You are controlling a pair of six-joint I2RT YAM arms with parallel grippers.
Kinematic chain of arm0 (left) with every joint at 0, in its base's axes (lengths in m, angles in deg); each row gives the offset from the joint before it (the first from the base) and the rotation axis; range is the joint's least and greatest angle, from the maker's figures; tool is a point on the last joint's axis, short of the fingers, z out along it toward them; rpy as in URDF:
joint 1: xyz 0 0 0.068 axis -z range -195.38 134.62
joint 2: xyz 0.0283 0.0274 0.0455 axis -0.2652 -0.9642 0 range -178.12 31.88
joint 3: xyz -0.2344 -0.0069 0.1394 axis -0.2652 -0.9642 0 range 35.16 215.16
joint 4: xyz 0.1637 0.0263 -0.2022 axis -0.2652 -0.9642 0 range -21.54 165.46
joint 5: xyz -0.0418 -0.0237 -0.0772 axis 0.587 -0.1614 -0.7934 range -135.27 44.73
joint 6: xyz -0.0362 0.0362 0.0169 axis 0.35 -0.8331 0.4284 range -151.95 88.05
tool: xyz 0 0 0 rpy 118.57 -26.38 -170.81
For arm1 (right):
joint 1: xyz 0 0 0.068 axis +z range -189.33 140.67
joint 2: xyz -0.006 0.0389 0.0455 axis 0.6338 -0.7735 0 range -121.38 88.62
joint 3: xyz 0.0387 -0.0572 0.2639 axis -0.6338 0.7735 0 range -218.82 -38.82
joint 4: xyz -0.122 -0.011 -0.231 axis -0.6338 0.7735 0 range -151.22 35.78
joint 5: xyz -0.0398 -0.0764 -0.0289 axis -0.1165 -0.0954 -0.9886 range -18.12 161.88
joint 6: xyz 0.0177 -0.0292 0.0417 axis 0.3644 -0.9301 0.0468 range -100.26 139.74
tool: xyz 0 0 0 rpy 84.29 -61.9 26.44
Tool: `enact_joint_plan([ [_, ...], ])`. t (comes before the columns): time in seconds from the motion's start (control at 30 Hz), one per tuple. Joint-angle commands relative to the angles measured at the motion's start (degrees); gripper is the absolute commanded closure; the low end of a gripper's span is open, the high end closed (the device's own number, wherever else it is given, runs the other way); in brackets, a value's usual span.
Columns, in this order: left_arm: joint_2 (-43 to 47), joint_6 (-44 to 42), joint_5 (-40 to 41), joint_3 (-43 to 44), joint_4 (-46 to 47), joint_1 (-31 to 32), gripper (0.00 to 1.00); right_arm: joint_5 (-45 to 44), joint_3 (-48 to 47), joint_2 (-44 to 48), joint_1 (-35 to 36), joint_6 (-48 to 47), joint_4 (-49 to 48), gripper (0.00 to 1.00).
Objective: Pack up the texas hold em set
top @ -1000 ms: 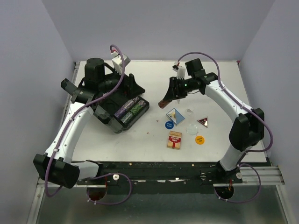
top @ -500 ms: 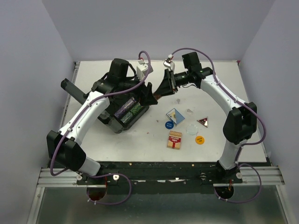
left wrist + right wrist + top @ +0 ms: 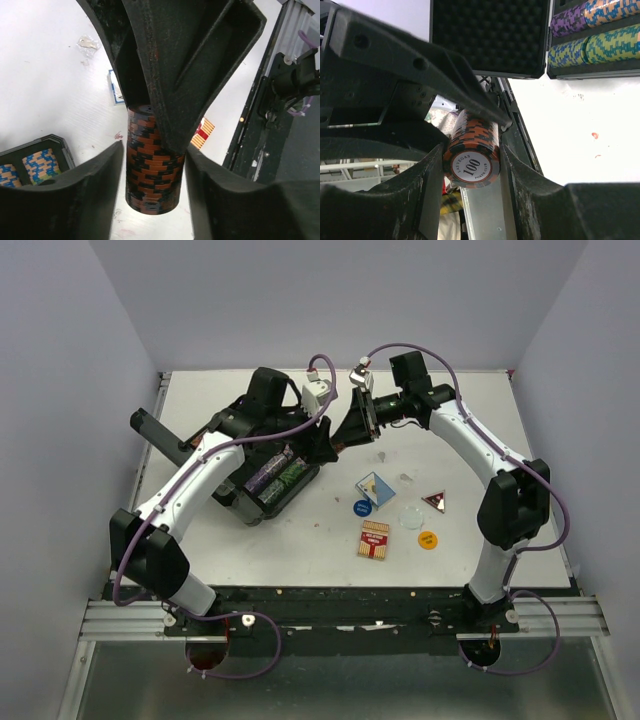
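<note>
A stack of orange-and-black poker chips (image 3: 471,160) marked 100 lies sideways in my right gripper (image 3: 471,175), which is shut on it above the table. From the overhead camera the stack (image 3: 342,437) hangs just right of the open black case (image 3: 262,480). My left gripper (image 3: 152,192) straddles the free end of the same stack (image 3: 152,165), with narrow gaps still showing between its fingers and the chips. Rows of purple, green and blue chips (image 3: 600,30) fill the case's slots. The foam-lined lid (image 3: 487,35) stands open.
On the white table lie a blue card deck (image 3: 375,488), a red card deck (image 3: 375,540), a blue button (image 3: 362,507), a clear button (image 3: 411,516), an orange button (image 3: 428,539) and a red triangular piece (image 3: 436,501). The table's black front rail (image 3: 260,125) runs alongside.
My left arm swung right from over the case to the chip stack, its jaws narrowing round it. The right gripper carried the stack left and up, then held still.
</note>
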Motion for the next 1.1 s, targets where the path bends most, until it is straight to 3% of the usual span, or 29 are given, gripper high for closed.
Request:
enact_joint_plan([
  [0.0,-0.89,0.30,0.54,1.38,1.06,0.31,0.49,2.90,0.42,2.85,0.09,1.12,-1.15,0.99],
  [0.17,-1.15,0.92,-1.65,1.55,1.50,0.22,0.72,0.18,1.21,3.47,0.00,1.38,-1.59,0.99],
  [0.27,-1.16,0.92,-2.18,1.47,1.59,0.22,0.92,-1.58,1.21,3.56,0.00,1.74,-2.11,0.99],
  [0.33,-1.07,0.65,-2.01,1.38,1.50,0.31,1.00,-2.81,1.48,3.91,0.00,2.35,-3.34,0.91],
  [0.4,-0.81,0.22,-1.48,1.38,1.23,0.31,1.00,-5.26,0.87,4.17,0.00,2.09,-3.70,0.81],
  [0.5,-0.37,-0.40,0.36,1.38,0.88,0.31,1.00,-10.36,-0.54,5.13,-0.08,0.69,-3.08,0.55],
  [0.53,0.07,-0.49,0.97,1.29,0.88,0.31,1.00,-12.47,-0.89,5.49,-0.17,0.60,-3.17,0.40],
  [0.6,0.95,-0.40,1.94,0.76,1.58,0.14,1.00,-15.29,-1.33,6.28,-0.35,0.33,-3.70,0.22],
  [0.7,2.10,-0.75,3.44,0.50,2.11,0.14,1.00,-18.28,-0.99,7.16,-1.57,1.29,-5.45,0.08],
  [0.87,3.06,-3.91,7.13,1.20,0.36,-1.44,1.00,-25.92,0.60,9.53,-4.12,2.18,-8.44,0.02],
  [1.07,1.14,-9.01,15.20,7.16,-6.14,-11.71,1.00,-31.38,3.41,12.87,-4.92,0.77,-10.38,0.02],
])
